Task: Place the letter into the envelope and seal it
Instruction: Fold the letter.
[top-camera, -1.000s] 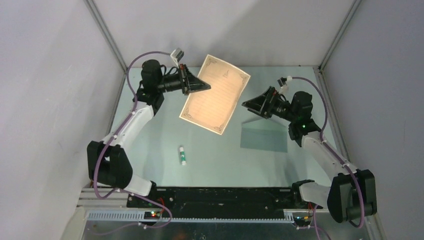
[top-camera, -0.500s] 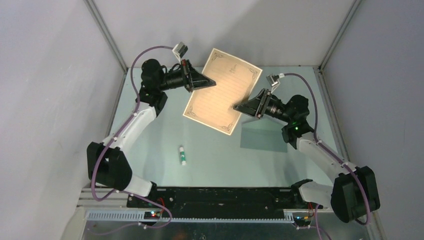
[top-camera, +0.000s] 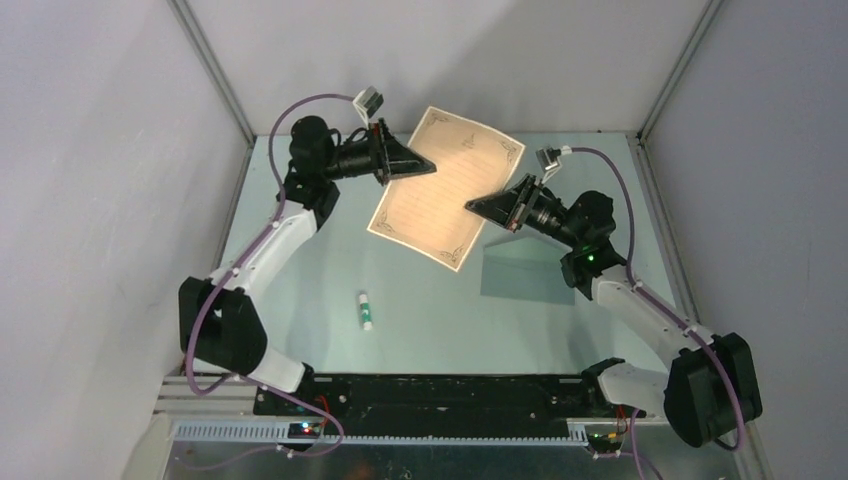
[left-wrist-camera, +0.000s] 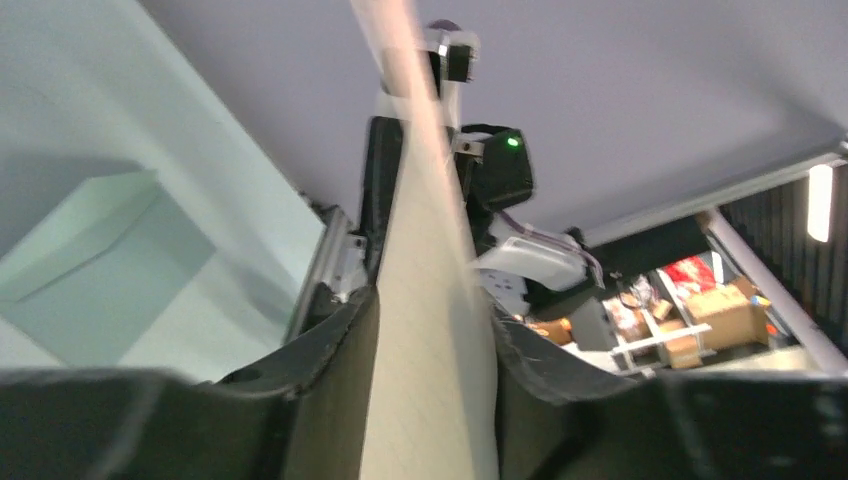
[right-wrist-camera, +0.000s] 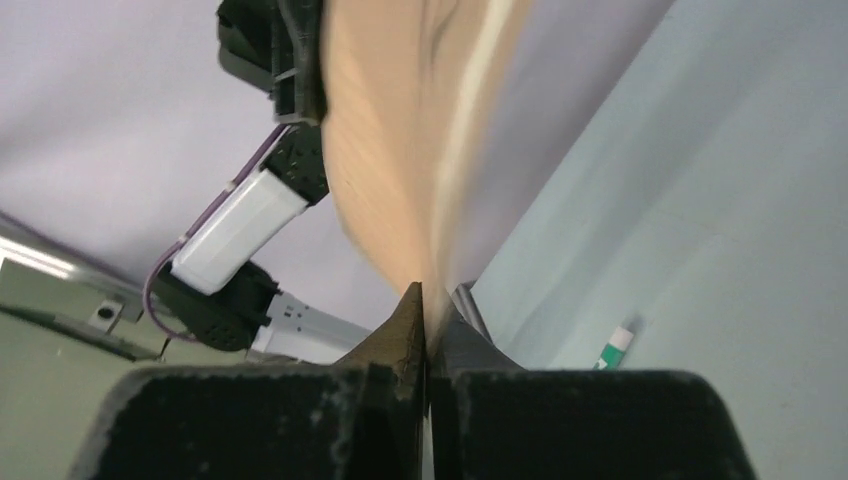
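The tan letter (top-camera: 445, 190) with its brown border hangs tilted in the air over the back of the table. My right gripper (top-camera: 470, 207) is shut on its right edge; in the right wrist view the sheet (right-wrist-camera: 400, 130) rises from the pinched jaws (right-wrist-camera: 425, 300). My left gripper (top-camera: 432, 168) is at the sheet's left edge. Its jaws stand apart in the left wrist view (left-wrist-camera: 435, 305), and the letter (left-wrist-camera: 425, 400) passes loosely between them. The teal-grey envelope (top-camera: 530, 272) lies flat on the table below the right gripper and also shows in the left wrist view (left-wrist-camera: 100, 270).
A small white stick with a green band (top-camera: 365, 311) lies on the table's near middle and also shows in the right wrist view (right-wrist-camera: 615, 347). Grey walls and metal frame posts (top-camera: 215, 70) close in the pale green table (top-camera: 440, 320) on three sides.
My right gripper moved in to the letter's right edge and shut on it. My left gripper's jaws have parted from the sheet. The letter shifted slightly right and up.
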